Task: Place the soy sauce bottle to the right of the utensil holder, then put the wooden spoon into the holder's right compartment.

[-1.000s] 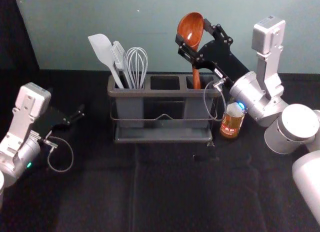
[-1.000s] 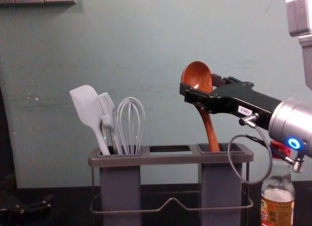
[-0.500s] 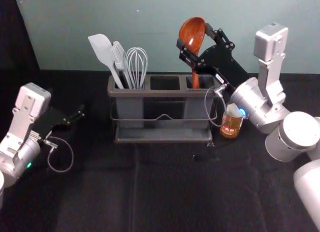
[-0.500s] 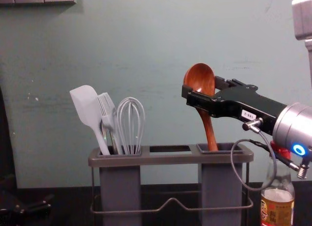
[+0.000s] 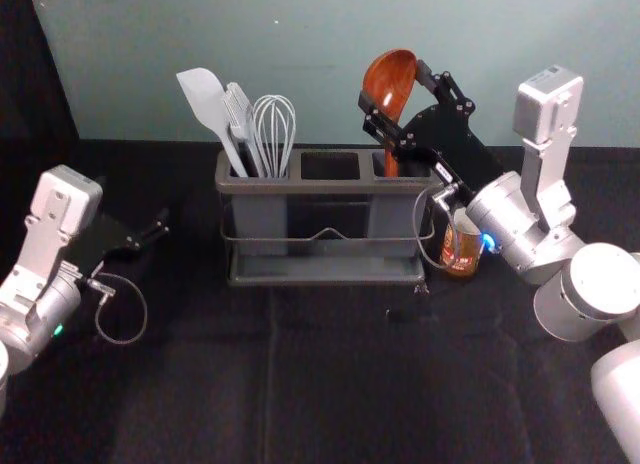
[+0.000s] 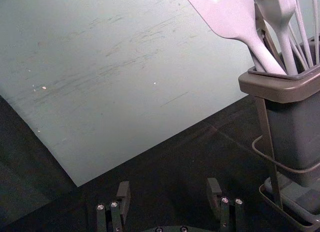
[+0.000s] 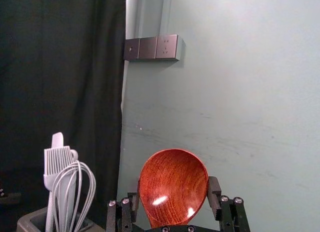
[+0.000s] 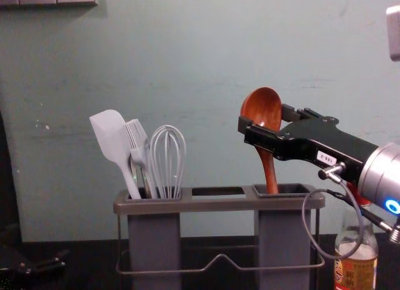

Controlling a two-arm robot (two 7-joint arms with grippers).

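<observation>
Chest view, wooden spoon (image 8: pixel 269 171) dipped into utensil holder's (image 8: pixel 187 204) right compartment, bowl clasped by right gripper (image 8: pixel 265 119), red-capped soy sauce bottle (image 8: pixel 356 271) glimpsed just right, right wrist view, fingers (image 7: pixel 214 192) spread bowl-wide, head view, left gripper (image 5: pixel 160 227) parked at left

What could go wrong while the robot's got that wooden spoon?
The right gripper pinches the wooden spoon by its round bowl, so it might twist or slip.

The handle leans inside the right compartment, so it could rub or catch on the rim going down.

The gripper's looped cable hangs by the soy sauce bottle, so moving that arm might bump the bottle.
</observation>
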